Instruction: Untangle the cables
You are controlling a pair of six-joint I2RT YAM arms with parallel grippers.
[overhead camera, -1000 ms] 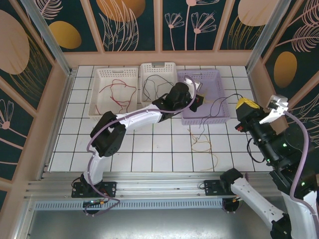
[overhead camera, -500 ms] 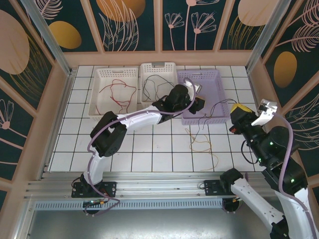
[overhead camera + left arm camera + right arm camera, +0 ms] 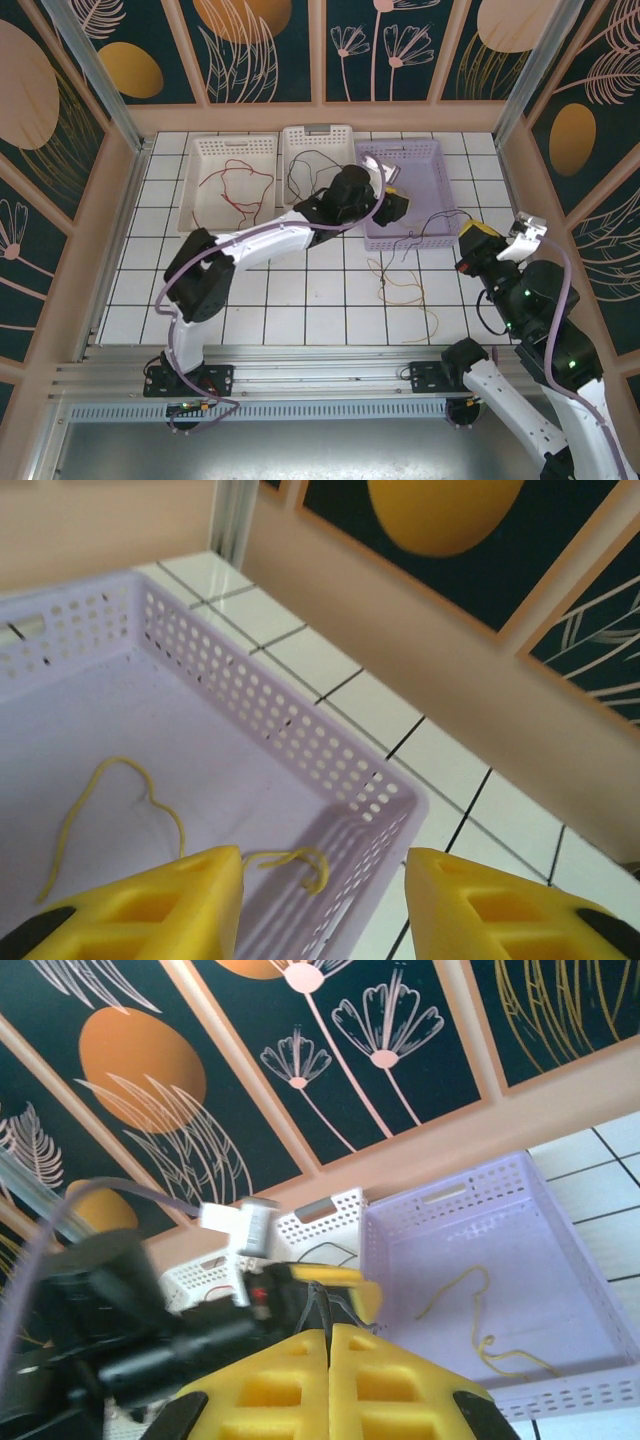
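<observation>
View from above a white tiled table (image 3: 290, 300) with three baskets in a row along its far side. At the left, a white basket (image 3: 232, 146) holds a red cable (image 3: 235, 185) in loose loops. Beside it, a second white basket (image 3: 318, 130) holds a black cable (image 3: 303, 172). My left arm (image 3: 270, 240) reaches from the near left corner diagonally across the table, and my left pincer (image 3: 393, 203) hangs over the near left part of the purple basket (image 3: 420, 150), the third in the row. From my left wrist, the left pincer (image 3: 322, 900) stands partly open, its two yellow fingers (image 3: 180, 895) clearly apart with nothing between them. Below the gap, a yellow cable (image 3: 150, 800) lies curled on the floor of the purple basket (image 3: 300, 740), one end looped near the perforated wall. On the tiles in front of the purple basket, a loose yellow cable (image 3: 405, 297) and a loose black cable (image 3: 432, 232) lie crossed together; the black one runs up along the basket's near rim toward the right. At the far right, my right pincer (image 3: 472, 236) is held just beside the purple basket's near right corner. From my right wrist, the right pincer (image 3: 329, 1360) has its fingers pressed flat together, and thin black strands (image 3: 318, 1305) rise from the tips, so it pinches the loose black cable. Beyond it, the yellow cable (image 3: 470, 1310) shows in the purple basket (image 3: 560, 1220).
</observation>
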